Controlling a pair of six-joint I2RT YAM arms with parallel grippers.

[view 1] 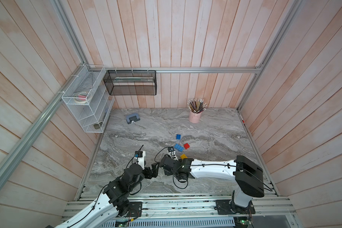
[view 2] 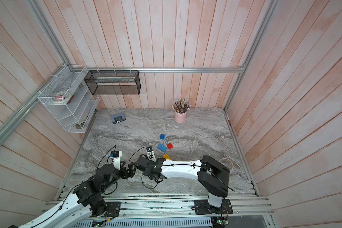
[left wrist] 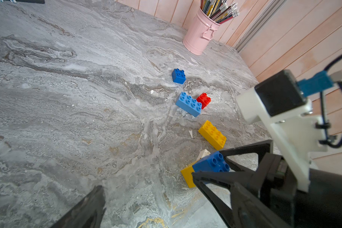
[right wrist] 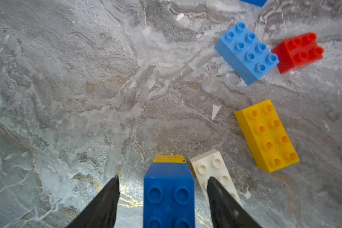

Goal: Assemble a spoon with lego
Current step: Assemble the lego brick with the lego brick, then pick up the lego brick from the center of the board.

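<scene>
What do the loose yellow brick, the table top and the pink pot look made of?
Loose yellow brick: moulded plastic, smooth and slightly glossy, with even colour and crisp round studs.
Table top: grey, veined and marble-like. It could be real stone or a printed laminate; the look does not settle which.
Pink pot: probably painted sheet metal, going by its thin strap handle and soft sheen.

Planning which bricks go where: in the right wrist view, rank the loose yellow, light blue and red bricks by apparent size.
1-2. yellow brick and light blue brick: both eight-studded; yellow looks larger but lies nearer, so unranked.
3. red brick: smallest, four studs.
</scene>
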